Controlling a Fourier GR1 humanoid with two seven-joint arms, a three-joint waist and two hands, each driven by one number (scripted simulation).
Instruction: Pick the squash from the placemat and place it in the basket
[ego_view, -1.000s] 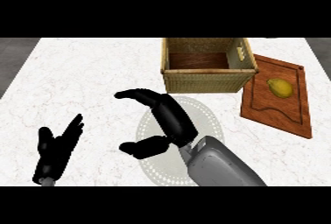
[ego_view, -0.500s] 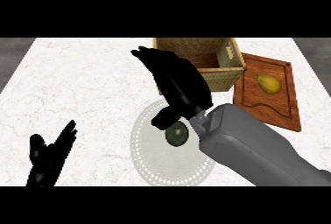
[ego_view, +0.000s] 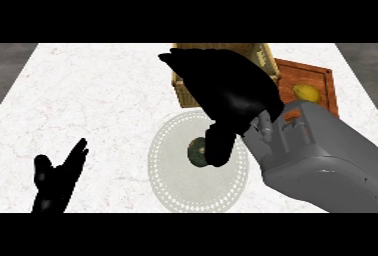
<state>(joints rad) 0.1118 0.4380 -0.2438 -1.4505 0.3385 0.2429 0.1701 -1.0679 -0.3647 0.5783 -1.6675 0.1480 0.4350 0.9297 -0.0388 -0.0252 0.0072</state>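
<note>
Squash (ego_view: 195, 152) sits mid placemat (ego_view: 173, 185), not yet lifted. Right hand (ego_view: 232, 95) hangs over it, fingers (ego_view: 184, 60) wide and straight, holding nothing, thumb hanging beside the squash's right edge. Looks like the reach-to-grasp step: the next move calls for lowering the palm, curling round the squash, then carrying it to the basket (ego_view: 267, 59) just behind. Left hand (ego_view: 59, 180) rests open, lower left of the desk (ego_view: 96, 90).

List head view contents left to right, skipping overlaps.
left hand → squash on placemat → yellow fruit on wooden tray. Right hand and basket overlap mid-frame, so omitted.
</note>
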